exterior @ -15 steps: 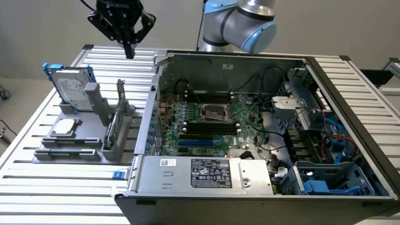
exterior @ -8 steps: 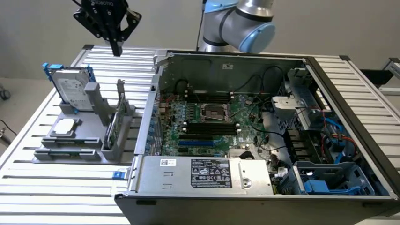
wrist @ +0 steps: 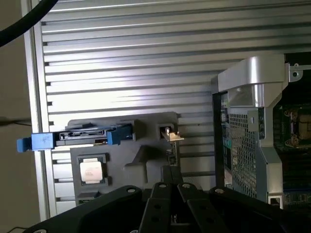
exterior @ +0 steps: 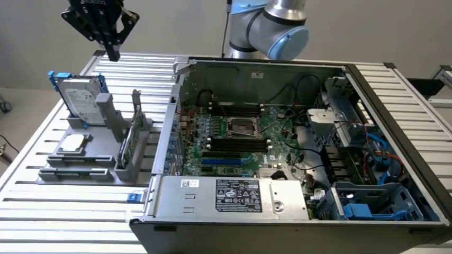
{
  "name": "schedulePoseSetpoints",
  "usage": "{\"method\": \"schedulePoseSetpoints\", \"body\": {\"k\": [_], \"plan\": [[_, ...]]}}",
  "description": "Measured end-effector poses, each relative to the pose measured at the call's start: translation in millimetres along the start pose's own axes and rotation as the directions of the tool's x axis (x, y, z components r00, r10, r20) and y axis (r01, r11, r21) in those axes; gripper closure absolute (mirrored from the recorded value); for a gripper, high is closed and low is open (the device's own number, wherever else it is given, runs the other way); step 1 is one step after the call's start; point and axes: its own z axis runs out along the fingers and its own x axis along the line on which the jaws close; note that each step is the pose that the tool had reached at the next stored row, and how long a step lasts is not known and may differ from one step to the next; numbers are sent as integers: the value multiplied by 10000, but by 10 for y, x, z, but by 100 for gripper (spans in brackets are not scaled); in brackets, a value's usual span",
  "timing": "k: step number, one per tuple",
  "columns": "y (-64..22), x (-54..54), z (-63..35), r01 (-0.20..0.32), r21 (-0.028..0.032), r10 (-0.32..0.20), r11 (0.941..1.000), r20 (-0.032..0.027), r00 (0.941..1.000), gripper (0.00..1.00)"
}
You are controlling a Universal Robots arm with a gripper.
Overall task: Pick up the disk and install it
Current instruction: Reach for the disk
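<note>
The disk (exterior: 80, 100), a silver-grey drive with a white label and a blue carrier frame, stands tilted upright in the grey holder (exterior: 84, 159) at the exterior view's left. In the wrist view the disk (wrist: 77, 138) shows edge-on with blue tabs at both ends. My black gripper (exterior: 111, 53) hangs shut in the air above and behind the disk, well clear of it and holding nothing. Its closed fingertips (wrist: 170, 174) point down over the holder in the wrist view.
The open computer case (exterior: 297, 148) with its motherboard fills the middle and right. A blue drive bay (exterior: 367, 203) sits at its front right corner. A square processor chip (exterior: 73, 143) and an upright circuit card (exterior: 135, 132) rest in the holder. Everything stands on a slatted metal table (exterior: 56, 211).
</note>
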Motion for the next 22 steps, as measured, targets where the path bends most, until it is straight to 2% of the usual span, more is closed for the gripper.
{"method": "schedulePoseSetpoints", "body": {"k": [12, 22], "plan": [[4, 545, 16, -6, 10, 6, 10000, -138, 9999, 89], [94, 1004, 64, -9, 14, 9, 10000, -195, 9998, 89]]}}
